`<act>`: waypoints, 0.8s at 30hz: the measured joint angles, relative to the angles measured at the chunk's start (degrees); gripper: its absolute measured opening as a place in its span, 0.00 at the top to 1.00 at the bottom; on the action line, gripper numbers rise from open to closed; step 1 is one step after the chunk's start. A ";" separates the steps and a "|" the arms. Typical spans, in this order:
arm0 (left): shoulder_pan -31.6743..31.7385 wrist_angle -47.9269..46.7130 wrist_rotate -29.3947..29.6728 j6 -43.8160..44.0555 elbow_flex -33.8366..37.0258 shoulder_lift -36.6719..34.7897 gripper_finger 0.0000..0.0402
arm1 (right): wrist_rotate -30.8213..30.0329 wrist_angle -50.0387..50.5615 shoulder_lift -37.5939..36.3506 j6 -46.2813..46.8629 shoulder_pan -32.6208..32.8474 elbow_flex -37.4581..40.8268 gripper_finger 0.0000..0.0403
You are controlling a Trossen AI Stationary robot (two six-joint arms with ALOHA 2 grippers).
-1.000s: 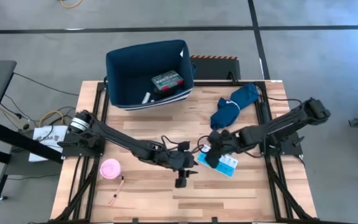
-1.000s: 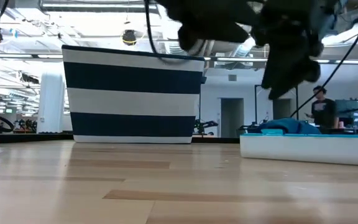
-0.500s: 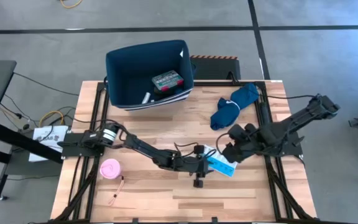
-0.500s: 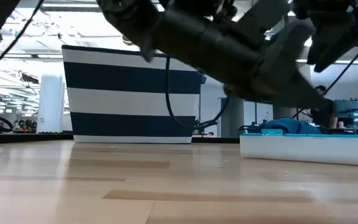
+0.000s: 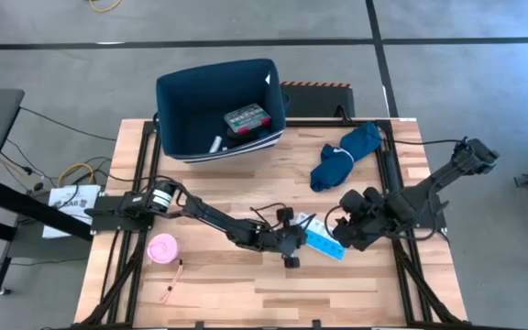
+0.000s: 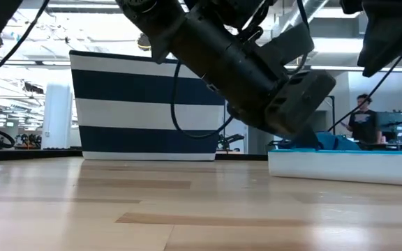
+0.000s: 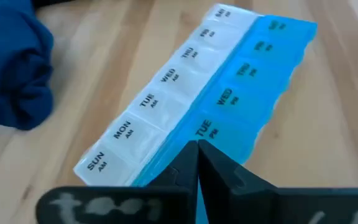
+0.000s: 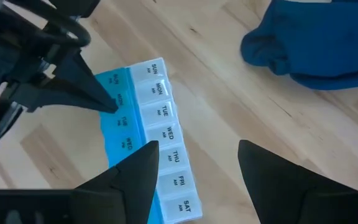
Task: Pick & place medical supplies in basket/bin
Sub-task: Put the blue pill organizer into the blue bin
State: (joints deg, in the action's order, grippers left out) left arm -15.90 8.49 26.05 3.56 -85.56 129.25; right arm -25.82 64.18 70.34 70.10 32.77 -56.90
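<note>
— While the left arm reaches low across the table [image 5: 209, 293], where does the left gripper [image 5: 302, 235] sit?

— Right at the near long edge of the pill organiser [image 5: 324, 241], on its blue side. In the left wrist view its two dark fingers [image 7: 194, 163] are pressed together into one point, touching the blue PM row [image 7: 247, 93] by the TUE cell. They have nothing between them.

— And the organiser itself?

— Flat on the wood, white AM row [image 7: 160, 93] beside the blue one, right of the table's middle. It lies just in front of the crumpled blue cloth [image 5: 345, 154], apart from it.

— What about the right gripper [image 5: 351, 227]?

— It hangs over the far end of the organiser, on its right. From its own wrist camera the fingers [image 8: 129, 177] stand spread wide with the white row [image 8: 166, 134] showing in the gap, gripping nothing.

— Where's the basket [image 5: 216, 108]?

— At the table's far edge, left of centre, well apart from both grippers. A teal-green first-aid box [image 5: 247, 118] lies inside with a small white item [image 5: 215, 144] near the front wall. In the low view its outer wall [image 6: 149, 104] shows broad navy and white stripes.

— Anything else out?

— A pink roll [image 5: 162, 248] near the left front of the table, with thin sticks [image 5: 174, 280] just in front of it. A person [image 6: 362, 120] stands in the room behind, seen in the low view.
</note>
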 joint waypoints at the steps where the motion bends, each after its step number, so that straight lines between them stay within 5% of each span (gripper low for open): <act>1: 0.00 -0.15 0.15 0.05 -0.01 0.00 1.00 | 0.01 -0.02 0.21 0.01 0.00 -0.01 0.46; 19: 0.03 -10.32 1.90 3.47 -0.07 -0.20 1.00 | 0.22 -0.18 0.27 0.07 0.00 0.02 0.46; 24: -0.75 -7.01 2.72 1.15 0.32 -1.01 1.00 | 0.20 -2.18 1.20 0.71 -0.20 0.33 0.46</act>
State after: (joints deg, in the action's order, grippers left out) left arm -16.66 1.48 28.77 4.71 -85.24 128.24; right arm -25.62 62.00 71.55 70.81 32.58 -56.57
